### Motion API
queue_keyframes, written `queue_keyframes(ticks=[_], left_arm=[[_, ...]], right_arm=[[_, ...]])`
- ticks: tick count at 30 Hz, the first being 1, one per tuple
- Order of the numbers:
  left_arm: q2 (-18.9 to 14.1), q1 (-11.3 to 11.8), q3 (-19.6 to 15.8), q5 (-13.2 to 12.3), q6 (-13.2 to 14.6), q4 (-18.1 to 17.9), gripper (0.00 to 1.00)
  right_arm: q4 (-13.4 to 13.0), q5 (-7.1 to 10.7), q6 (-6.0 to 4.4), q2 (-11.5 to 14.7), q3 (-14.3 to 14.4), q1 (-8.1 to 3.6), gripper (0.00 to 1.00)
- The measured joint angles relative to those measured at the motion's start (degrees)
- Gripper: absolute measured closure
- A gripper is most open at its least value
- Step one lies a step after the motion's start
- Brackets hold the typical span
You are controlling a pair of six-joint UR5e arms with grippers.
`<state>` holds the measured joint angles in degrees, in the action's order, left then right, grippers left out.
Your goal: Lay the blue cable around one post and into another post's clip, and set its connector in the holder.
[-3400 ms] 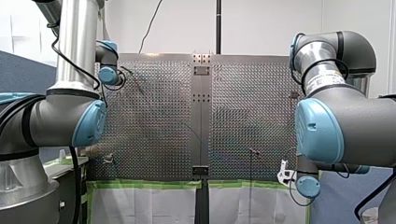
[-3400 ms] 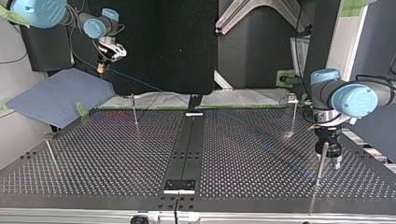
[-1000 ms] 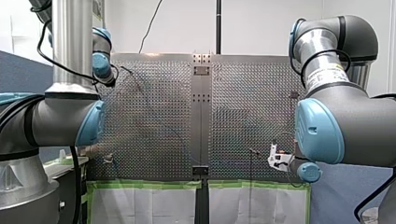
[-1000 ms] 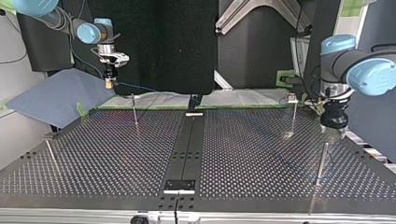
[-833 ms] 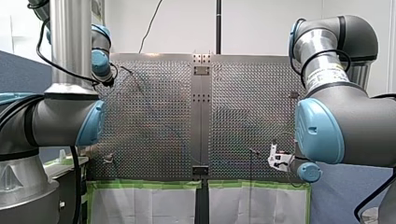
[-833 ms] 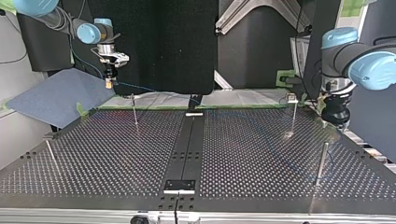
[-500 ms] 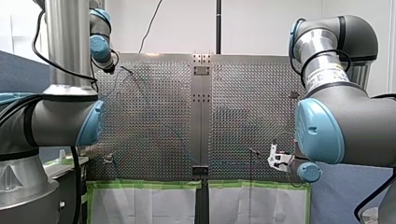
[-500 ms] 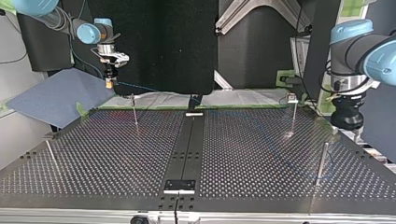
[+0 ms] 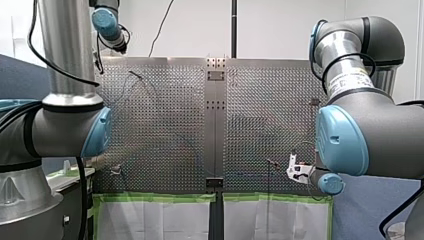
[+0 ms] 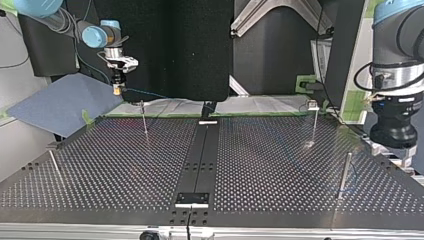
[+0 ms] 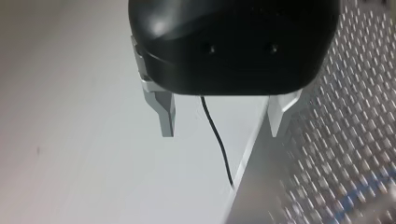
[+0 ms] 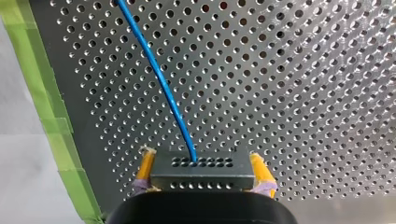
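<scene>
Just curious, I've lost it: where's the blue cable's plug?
The plug is clamped in my right arm's jaws, near the table's green-taped edge, upper left in the top view.

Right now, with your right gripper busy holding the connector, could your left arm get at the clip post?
Probably yes. My left gripper is open and empty, raised beside the plain post; the clip post stands beyond it with nothing visibly between. I'd keep wide of the plain post.
</scene>
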<state>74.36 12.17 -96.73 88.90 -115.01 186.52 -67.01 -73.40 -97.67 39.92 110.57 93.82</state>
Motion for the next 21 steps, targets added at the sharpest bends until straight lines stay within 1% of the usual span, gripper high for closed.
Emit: queue_keyframes(ticks=[2,4,6,8,11,16,21], left_arm=[[-0.84,-0.50,0.82,-0.67,0.83,0.86,0.01],[-1.86,-1.12,1.87,-0.74,1.87,1.87,0.01],[-2.91,-1.75,3.00,-0.14,2.99,3.01,0.01],[-3.22,-2.44,4.02,0.60,4.02,4.04,0.01],[-2.64,-3.73,5.55,1.84,5.55,5.56,0.01],[-0.64,-5.98,7.80,4.06,7.89,7.92,0.01],[0.48,-8.33,7.53,6.39,10.24,10.26,0.01]], right_arm=[[0.02,0.00,0.00,-0.02,0.00,0.00,1.00],[0.02,0.00,0.00,-0.02,0.00,0.00,1.00],[0.02,0.00,0.03,-0.01,0.01,0.04,1.00],[0.02,0.00,0.05,0.00,-0.01,0.12,1.00],[0.02,0.00,0.07,0.00,-0.02,0.26,1.00],[0.02,0.00,0.09,-0.01,-0.04,0.50,1.00],[0.03,0.00,0.09,-0.01,-0.03,0.60,1.00]])
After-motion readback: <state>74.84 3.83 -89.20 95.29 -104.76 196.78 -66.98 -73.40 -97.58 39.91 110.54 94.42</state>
